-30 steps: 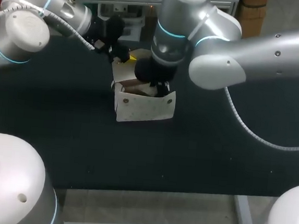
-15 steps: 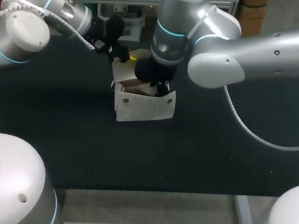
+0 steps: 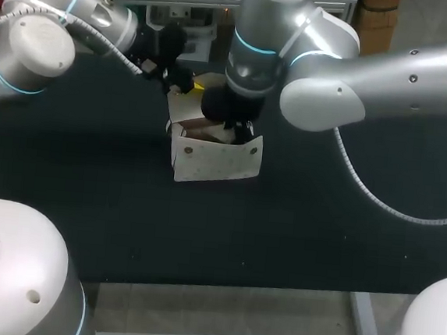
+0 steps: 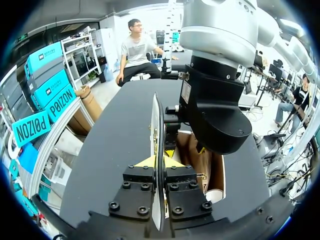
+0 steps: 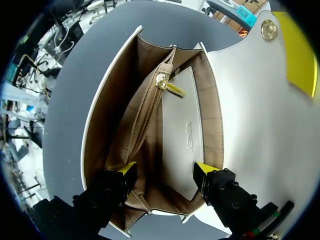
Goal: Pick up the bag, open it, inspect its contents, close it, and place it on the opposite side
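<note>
A white bag (image 3: 216, 161) stands on the black table with its mouth open. My left gripper (image 3: 185, 86) is behind it, shut on the edge of the raised white flap (image 4: 156, 125), which runs upright between the yellow tips of the left gripper (image 4: 158, 162). My right gripper (image 3: 231, 129) points straight down into the mouth. In the right wrist view the right gripper (image 5: 165, 172) is open over the tan lining (image 5: 112, 115), with nothing pinched. A zipped middle pocket with a gold pull (image 5: 167, 86) and a white inner panel (image 5: 182, 135) show inside. The flap (image 5: 255, 110) carries a gold stud.
The black tabletop (image 3: 88, 195) spreads wide in front of the bag and to both sides. My right arm's wrist (image 4: 215, 115) hangs close beside the flap held by the left gripper.
</note>
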You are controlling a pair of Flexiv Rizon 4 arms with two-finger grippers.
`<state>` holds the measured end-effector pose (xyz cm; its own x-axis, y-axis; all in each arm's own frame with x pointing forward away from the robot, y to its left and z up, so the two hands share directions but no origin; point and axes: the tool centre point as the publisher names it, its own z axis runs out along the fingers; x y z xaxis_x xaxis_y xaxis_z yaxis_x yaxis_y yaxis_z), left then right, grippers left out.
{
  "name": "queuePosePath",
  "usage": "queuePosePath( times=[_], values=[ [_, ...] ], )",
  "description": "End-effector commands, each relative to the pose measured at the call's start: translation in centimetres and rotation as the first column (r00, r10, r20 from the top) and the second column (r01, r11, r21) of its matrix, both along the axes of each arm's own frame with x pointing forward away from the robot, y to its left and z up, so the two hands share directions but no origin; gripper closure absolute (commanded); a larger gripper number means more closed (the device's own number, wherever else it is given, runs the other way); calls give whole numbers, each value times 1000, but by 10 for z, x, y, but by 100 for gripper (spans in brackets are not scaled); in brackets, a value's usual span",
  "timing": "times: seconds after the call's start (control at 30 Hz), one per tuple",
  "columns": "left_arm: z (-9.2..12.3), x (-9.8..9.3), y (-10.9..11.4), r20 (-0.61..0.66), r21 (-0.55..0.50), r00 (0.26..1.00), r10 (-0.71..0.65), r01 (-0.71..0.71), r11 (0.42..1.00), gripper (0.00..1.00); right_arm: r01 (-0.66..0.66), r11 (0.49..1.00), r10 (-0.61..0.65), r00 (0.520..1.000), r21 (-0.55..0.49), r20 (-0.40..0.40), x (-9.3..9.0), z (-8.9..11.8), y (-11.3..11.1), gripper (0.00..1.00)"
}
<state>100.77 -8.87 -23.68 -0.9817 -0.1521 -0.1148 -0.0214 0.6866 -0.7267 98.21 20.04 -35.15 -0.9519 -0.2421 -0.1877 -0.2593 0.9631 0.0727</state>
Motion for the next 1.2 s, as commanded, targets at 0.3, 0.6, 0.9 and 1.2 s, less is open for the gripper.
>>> queuePosePath(
  times=[0.3,0.6,0.9,1.2],
  values=[
    [0,0,1,-2,-3,1000,-6,6,1000,100,8,1000,-8,1000,8,16,5,-3,-2,41],
    [0,0,0,-3,-3,1000,-11,11,1000,100,28,999,-30,995,30,91,6,19,-6,100],
    [-1,1,-1,-7,3,1000,-17,17,1000,100,47,996,-63,975,79,211,6,41,-9,100],
    [-2,2,-2,-18,3,1000,-10,11,1000,100,57,991,-97,927,121,363,0,73,-14,100]
  ],
)
